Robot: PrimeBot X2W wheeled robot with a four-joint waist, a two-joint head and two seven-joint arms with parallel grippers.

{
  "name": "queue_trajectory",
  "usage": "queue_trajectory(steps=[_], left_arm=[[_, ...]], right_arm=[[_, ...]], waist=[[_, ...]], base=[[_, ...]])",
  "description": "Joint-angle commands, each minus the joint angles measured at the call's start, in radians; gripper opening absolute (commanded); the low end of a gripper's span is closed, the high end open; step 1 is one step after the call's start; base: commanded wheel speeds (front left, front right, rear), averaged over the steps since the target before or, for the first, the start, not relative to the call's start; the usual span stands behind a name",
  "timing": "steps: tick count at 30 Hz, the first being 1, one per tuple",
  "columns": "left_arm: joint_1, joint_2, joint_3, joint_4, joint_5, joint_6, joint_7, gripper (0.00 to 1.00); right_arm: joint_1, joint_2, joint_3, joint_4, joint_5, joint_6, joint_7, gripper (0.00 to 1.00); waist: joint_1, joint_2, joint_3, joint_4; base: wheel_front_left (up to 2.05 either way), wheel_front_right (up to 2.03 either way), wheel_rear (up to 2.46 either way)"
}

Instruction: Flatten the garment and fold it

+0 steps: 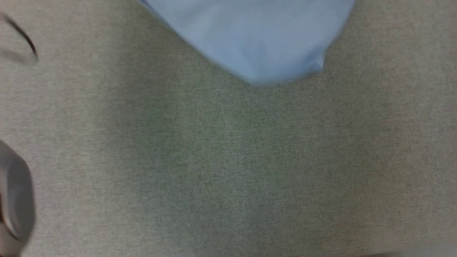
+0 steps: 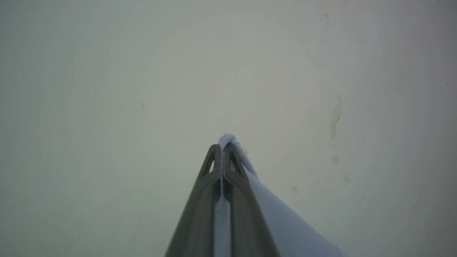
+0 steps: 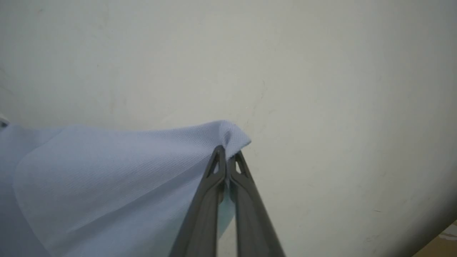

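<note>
**A:** The surface first: what is it like?

**B:** It is a grey-green woven cloth surface, and its weave shows sharply in the head view. A thin dark curved streak sits near its upper left corner. A smeared grey rounded shape is cut off at the left edge. I cannot tell what either is.

**A:** And the shirt?

**B:** The light blue knitted garment enters at the top edge, centre, and narrows to a blunt point. Its upper part is cut off. I cannot tell whether it touches the surface.

**A:** Tools?

**B:** The left tool is pressed together on a bunched garment edge. The right tool is clamped on a corner. A pale scuffed backdrop lies behind both.
</note>
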Motion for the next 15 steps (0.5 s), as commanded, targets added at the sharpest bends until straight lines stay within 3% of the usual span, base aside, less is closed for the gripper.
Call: queue_trajectory(steps=[1,8,15], left_arm=[[-0.022,0.006,0.007,0.005,0.007,0.005,-0.015,0.00],[-0.249,0.010,0.044,0.102,-0.004,-0.018,-0.186,0.00],[-0.171,0.012,0.032,0.233,-0.028,-0.079,-0.194,0.00]], right_arm=[[-0.018,0.002,-0.008,-0.001,-0.011,-0.001,-0.012,0.00],[-0.195,0.047,-0.102,0.016,-0.108,-0.001,-0.169,0.00],[-0.160,0.066,-0.092,0.097,-0.096,-0.001,-0.207,0.00]], waist=[[-0.0002,0.0000,0.034,-0.019],[-0.0002,0.0000,0.061,-0.025],[-0.0002,0.0000,0.061,-0.006]], base=[[0.00,0.00,0.00],[0.00,0.00,0.00],[0.00,0.00,0.00]])
